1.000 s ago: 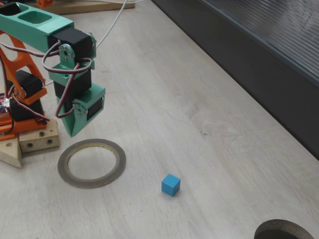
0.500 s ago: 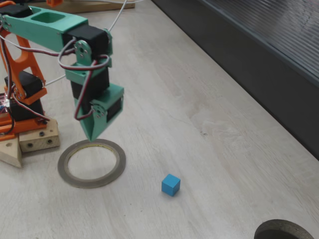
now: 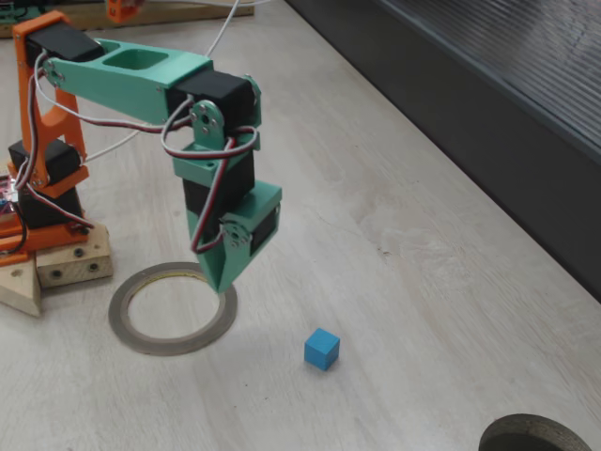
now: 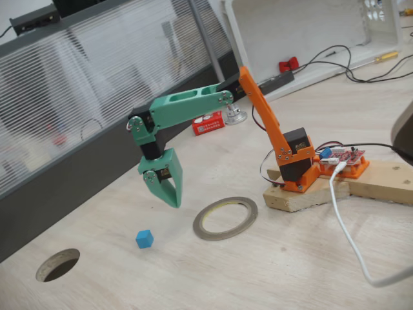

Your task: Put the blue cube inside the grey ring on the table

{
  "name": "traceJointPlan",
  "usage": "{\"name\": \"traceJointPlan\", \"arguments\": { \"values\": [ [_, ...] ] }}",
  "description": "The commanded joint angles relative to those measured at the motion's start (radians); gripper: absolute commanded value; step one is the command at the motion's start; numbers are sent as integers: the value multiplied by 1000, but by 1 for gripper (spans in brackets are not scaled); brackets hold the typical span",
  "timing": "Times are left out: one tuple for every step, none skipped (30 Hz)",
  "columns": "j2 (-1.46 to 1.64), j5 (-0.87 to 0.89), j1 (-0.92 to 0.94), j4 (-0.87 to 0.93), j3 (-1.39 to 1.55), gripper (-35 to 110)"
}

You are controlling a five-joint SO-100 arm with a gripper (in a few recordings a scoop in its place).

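Note:
The blue cube (image 3: 321, 349) (image 4: 144, 239) lies alone on the pale wood table (image 3: 394, 216) (image 4: 258, 278), outside the grey ring (image 3: 174, 346) (image 4: 197, 223). The ring lies flat with nothing inside it. My green gripper (image 3: 223, 282) (image 4: 174, 201) points straight down, shut to a point and holding nothing. In a fixed view its tip hangs over the ring's right rim, a couple of cube-widths up and left of the cube. In another fixed view it hovers between cube and ring, above the table.
The orange arm base sits on a wooden block (image 3: 66, 268) (image 4: 303, 197) beside the ring. A round hole is cut near the table's edge. A dark ribbed panel (image 3: 488, 103) (image 4: 58, 200) borders the table. A white cable (image 4: 348, 239) trails off the base.
The arm has stretched out, carrying the gripper from behind the ring across to its rim on the cube's side. Cube and ring have not moved.

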Motion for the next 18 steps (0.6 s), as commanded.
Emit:
{"name": "traceJointPlan", "arguments": {
  "values": [
    [-37,11,8,12,-89,1],
    [-52,11,8,12,-107,1],
    [-64,11,8,12,-126,1],
    [-75,9,8,12,-144,1],
    [-86,9,8,12,-163,1],
    [-97,9,8,12,-179,1],
    [-107,9,8,12,-195,1],
    [-120,9,8,12,-209,1],
    [-133,9,8,12,-222,1],
    [-146,9,8,12,-236,1],
    [-160,9,8,12,-250,1],
    [-172,9,8,12,-265,1],
    [-183,9,9,12,-282,1],
    [-192,9,9,12,-301,1],
    [-201,9,9,12,-321,1],
    [-212,9,9,12,-344,1],
    [-222,9,9,12,-365,1],
    [-235,9,9,12,-388,1]
  ]
}}
